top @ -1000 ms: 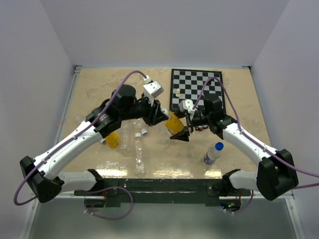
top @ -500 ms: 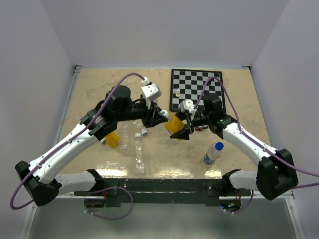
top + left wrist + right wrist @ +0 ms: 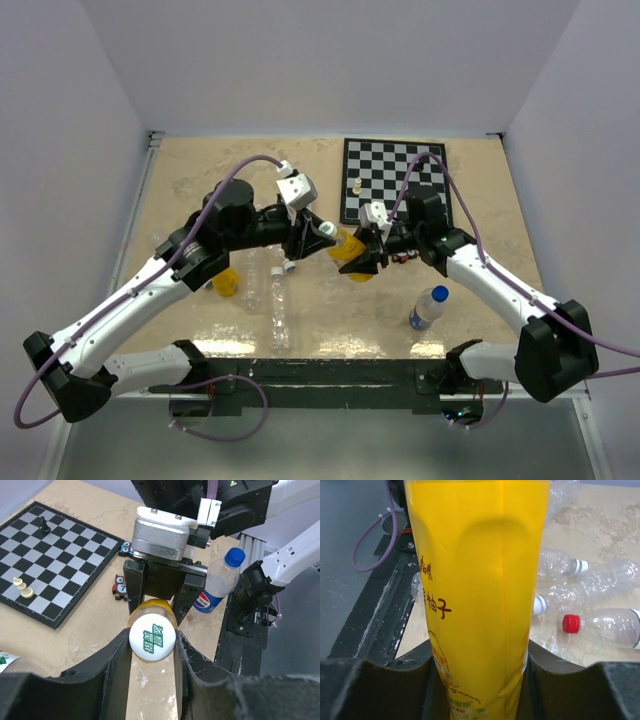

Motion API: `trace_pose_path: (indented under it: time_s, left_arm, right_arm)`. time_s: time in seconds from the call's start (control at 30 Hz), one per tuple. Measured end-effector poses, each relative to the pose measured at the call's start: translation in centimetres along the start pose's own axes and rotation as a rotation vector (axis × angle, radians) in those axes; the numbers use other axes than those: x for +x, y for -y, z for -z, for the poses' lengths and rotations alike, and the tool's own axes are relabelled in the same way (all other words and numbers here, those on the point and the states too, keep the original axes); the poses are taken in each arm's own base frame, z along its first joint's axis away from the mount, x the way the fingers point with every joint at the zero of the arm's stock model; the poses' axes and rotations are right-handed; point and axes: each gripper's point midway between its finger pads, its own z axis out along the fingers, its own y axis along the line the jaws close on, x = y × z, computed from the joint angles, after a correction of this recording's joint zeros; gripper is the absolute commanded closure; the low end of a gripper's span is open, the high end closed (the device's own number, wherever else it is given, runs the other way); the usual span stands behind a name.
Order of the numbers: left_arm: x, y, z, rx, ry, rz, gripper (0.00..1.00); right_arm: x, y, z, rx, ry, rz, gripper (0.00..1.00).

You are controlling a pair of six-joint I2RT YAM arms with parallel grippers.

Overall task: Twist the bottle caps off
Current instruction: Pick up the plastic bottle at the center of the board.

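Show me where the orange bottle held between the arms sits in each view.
Top external: orange bottle at picture centre.
Left wrist: bottle lower centre, end-on behind its white cap.
Right wrist: bottle fills the middle.
Shared landmark: chessboard, upper right in top external, upper left in left wrist; not in right wrist.

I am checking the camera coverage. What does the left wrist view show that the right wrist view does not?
Left wrist only: the white cap in the left gripper, the chessboard, the blue-capped bottle. Right wrist only: clear bottles lying on the table, one with a red cap. Both: the orange bottle, gripped by the right gripper.
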Motion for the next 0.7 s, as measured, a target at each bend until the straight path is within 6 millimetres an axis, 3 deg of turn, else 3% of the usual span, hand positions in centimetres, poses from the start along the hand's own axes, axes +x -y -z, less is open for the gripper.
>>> trace_pose_path:
  time_s: [0.1,0.2,0.53,0.7]
  left_arm:
    - [-0.1,0.0,0.3,-0.014,0.016,-0.005,0.25]
    - [-0.6,-0.5,1.0,-0.054,0.037,-0.022,0.01]
    - [-4.6,0.4,6.4,-0.149,0.192,-0.096,0.00]
    - [-3.6,0.4,7.6,-0.170,0.187,-0.104,0.00]
  right_arm:
    - [-0.2,0.2,0.1,0.012,-0.014,0.022,1.00]
    - [-0.3,0.4,0.4,0.032,-0.036,0.048,1.00]
    - [-0.3,1.3,1.9,0.130,-0.131,0.169,1.00]
    - [0.3,1.8,2.4,0.165,-0.173,0.194,1.00]
